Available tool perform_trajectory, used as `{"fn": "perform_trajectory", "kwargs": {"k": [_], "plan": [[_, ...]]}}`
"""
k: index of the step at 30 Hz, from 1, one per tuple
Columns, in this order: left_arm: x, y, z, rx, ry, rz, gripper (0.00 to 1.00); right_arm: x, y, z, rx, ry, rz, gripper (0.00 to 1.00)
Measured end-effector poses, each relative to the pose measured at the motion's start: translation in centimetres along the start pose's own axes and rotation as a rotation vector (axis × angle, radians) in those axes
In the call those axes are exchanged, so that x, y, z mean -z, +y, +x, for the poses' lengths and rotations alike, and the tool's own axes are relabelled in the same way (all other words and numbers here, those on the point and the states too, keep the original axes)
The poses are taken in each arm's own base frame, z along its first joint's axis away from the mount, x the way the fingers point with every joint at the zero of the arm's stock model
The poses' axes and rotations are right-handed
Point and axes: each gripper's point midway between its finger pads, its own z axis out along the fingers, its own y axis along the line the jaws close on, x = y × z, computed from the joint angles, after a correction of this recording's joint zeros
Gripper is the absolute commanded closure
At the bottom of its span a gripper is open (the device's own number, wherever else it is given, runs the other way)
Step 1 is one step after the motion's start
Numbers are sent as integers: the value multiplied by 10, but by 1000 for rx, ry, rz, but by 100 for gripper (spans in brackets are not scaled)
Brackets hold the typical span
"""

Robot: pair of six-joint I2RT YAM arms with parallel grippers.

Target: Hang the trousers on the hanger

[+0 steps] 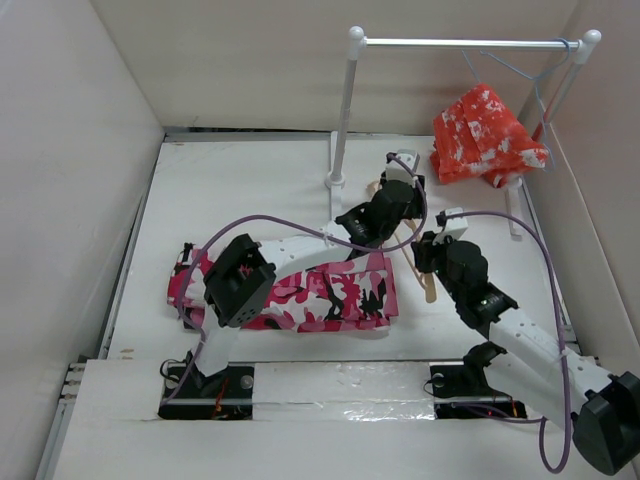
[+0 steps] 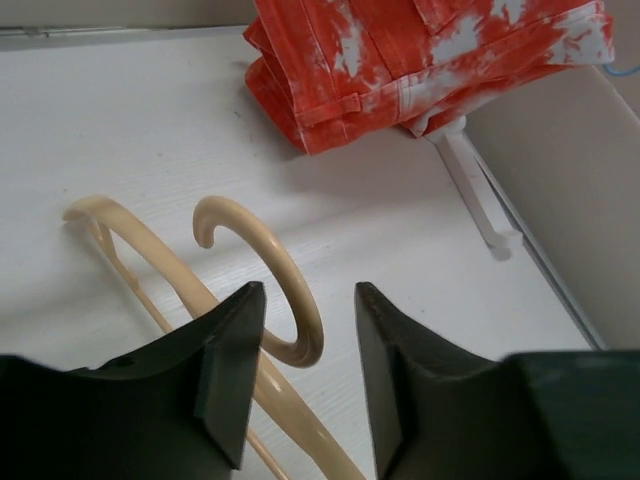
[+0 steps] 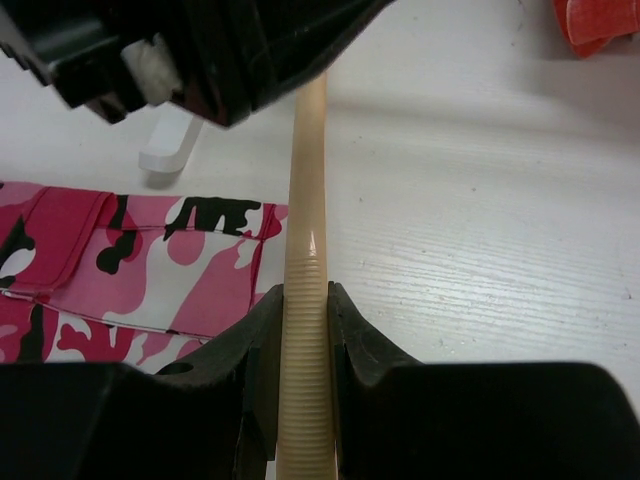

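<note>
From above, we see the trousers (image 1: 300, 292) lying folded by the counter's near edge, left of centre, with the hanger (image 1: 430, 288) held up just to their right. Our left wrist view shows the left gripper (image 2: 305, 310) spread apart around the hanger's hook. Our right wrist view shows the right gripper (image 3: 303, 300) clamped on the hanger's ribbed bar.
</note>
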Motion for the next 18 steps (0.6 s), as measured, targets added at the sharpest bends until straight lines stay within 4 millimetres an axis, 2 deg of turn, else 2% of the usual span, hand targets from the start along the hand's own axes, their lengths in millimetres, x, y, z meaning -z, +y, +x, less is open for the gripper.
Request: {"fn": "perform_trajectory", "kwargs": {"k": [1, 2, 3, 5, 6, 8, 9, 12, 15, 18], "plan": [[-1, 1, 1, -6, 0, -6, 74, 0, 0, 0, -2, -1, 3, 100], [-2, 2, 1, -8, -1, -13, 74, 1, 1, 0, -2, -3, 2, 100], [-2, 4, 2, -16, 0, -21, 84, 1, 0, -1, -4, -5, 7, 98], [-3, 6, 2, -22, -5, -29, 94, 1, -1, 0, -5, -1, 15, 91], [-3, 7, 1, -26, -10, -36, 100, 2, -2, 0, -3, -2, 21, 76], [-2, 8, 1, -23, -17, -44, 100, 3, -3, -1, -7, -5, 26, 57], [-1, 7, 3, -12, -17, -42, 100, 5, -2, -1, -11, -5, 24, 41], [8, 21, 24, 2, 12, -60, 100, 8, -1, 0, -13, 0, 15, 21], [25, 42, 51, 33, 54, -91, 100, 14, -1, 0, -12, 5, 7, 20], [42, 51, 54, 134, 31, -84, 100, 22, 3, -2, -14, 3, -19, 20]]}}
